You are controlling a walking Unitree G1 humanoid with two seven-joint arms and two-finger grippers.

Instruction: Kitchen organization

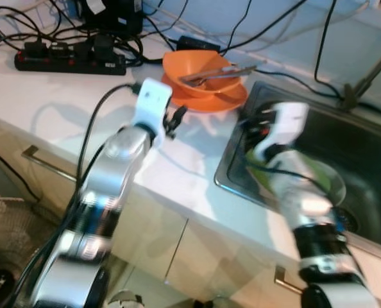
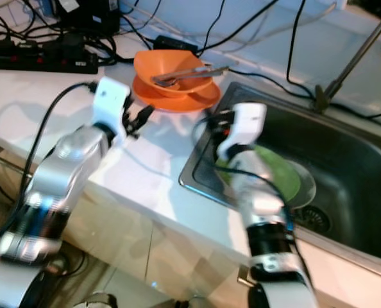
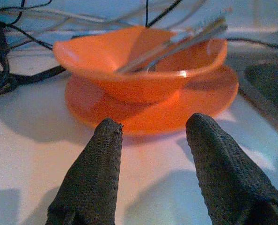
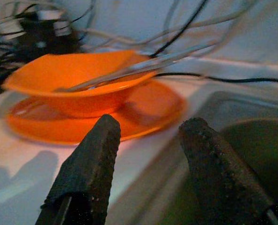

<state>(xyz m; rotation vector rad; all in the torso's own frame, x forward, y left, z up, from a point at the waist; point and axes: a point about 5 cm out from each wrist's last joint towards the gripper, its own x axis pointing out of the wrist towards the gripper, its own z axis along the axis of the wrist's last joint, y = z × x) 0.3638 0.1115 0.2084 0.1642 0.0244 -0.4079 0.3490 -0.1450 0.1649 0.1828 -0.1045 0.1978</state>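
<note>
both arms reach toward the orange bowl (image 1: 200, 72) on its plate (image 1: 232, 99), left end effector (image 3: 150, 140) and right end effector (image 4: 148, 140) spread open, empty, apparently ready to lift the stack off the surface (image 1: 68, 102).

Bright, soft shadows, slight motion blur

The two head views look forward and down from above onto a white countertop (image 1: 197, 173) and a steel sink (image 2: 344, 167), a little offset sideways from each other. Both wrist views sit low, close over the counter, facing an orange plastic bowl (image 3: 139, 65) on an orange plate (image 4: 143, 110), which all four share.
</note>
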